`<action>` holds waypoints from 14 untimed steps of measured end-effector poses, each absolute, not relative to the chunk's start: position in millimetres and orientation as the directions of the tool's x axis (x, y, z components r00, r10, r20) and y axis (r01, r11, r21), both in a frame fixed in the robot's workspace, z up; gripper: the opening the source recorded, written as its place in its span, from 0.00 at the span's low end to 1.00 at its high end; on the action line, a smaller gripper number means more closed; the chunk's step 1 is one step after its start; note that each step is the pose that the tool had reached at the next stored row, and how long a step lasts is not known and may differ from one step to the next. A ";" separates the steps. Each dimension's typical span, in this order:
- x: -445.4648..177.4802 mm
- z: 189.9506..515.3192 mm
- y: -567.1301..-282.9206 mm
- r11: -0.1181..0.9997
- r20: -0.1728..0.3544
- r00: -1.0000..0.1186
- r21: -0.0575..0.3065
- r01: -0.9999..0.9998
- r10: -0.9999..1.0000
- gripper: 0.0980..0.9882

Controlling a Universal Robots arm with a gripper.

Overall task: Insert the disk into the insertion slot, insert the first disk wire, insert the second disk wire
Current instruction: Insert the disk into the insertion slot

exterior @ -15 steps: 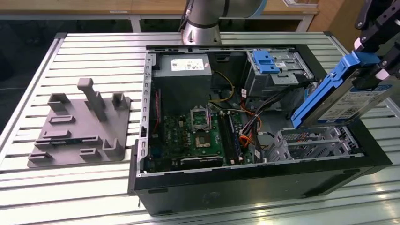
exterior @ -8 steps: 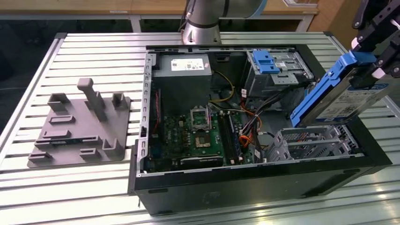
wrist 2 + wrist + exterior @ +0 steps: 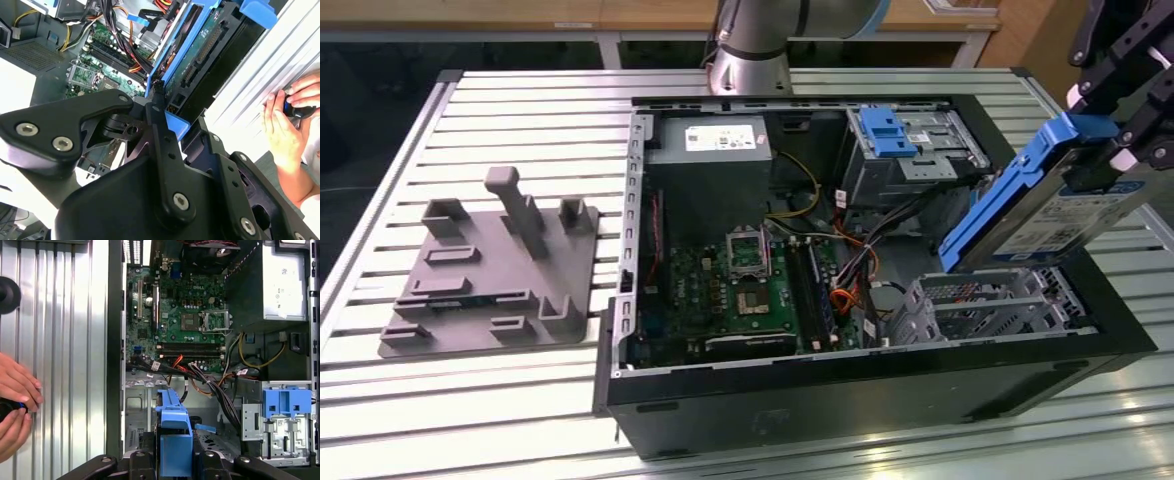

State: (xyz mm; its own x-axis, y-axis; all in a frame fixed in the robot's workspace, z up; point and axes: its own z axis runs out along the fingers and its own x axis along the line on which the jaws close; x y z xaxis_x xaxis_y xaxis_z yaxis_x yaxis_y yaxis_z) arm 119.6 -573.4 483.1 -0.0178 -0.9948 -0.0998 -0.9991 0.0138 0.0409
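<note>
the fingers point(image 3: 162, 135) grip the blue-framed disk point(image 3: 1041, 215), held tilted above the perforated insertion slot point(image 3: 987, 305) at the exterior view's right; cables point(image 3: 861, 265) crowd just beside it; a person's hands point(image 3: 282, 125) rest on the bench point(image 3: 520, 110).

Disk point(image 3: 1038, 212) above insertion slot point(image 3: 983, 306) — seemingly just apart

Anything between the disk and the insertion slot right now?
Nothing visible. The gripper holds the disk tilted, its lower end just above the insertion slot; the wires run alongside it.
</note>
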 end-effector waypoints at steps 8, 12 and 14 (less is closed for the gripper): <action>119.5 478.7 -573.1 0.010 -0.100 -0.014 0.041 -0.999 -0.995 0.30; 119.5 475.7 -573.1 0.009 -0.100 -0.013 0.041 -0.999 -0.995 0.30; 119.5 474.4 -573.1 0.008 -0.100 -0.012 0.041 -0.999 -0.995 0.30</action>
